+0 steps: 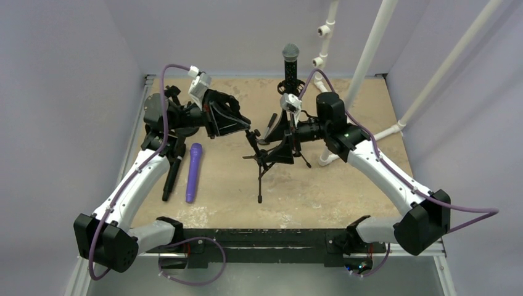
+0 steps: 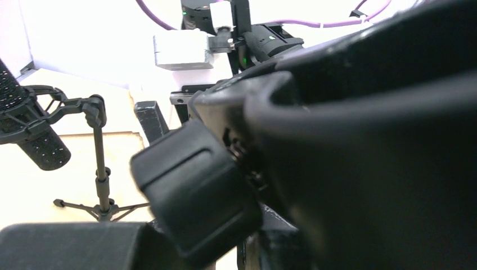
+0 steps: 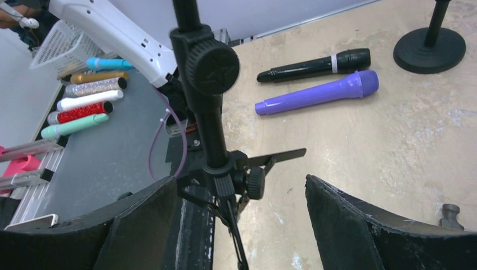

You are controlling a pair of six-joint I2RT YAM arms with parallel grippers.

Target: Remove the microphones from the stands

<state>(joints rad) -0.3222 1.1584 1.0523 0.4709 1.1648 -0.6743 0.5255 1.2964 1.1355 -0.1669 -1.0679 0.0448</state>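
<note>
Right jaws: spread wide, fingers standing on either side of the centre stand just above its tripod hub, with a gap on both sides and no contact. Left jaws: pressed together at the top end of that same stand, on its 9 o'clock side. In the left wrist view a black knob-shaped part crowds right against them, and I cannot tell whether it is pinched or only touching. The pole carries a star knob that faces my right wrist camera. Target microphone: black with a mesh head, held in a shock mount on a separate small tripod stand at 12 o'clock on the surface, beyond both my jaws and apart from them. At 9 o'clock from the centre stand a purple microphone lies flat. A black handheld microphone lies just beside it on its 9 o'clock side, roughly parallel. A round-base stand sits near their head ends. Past the surface edge in the right wrist view, a row of coloured microphones lies on a grey area, with a white basket just beyond them.
</note>
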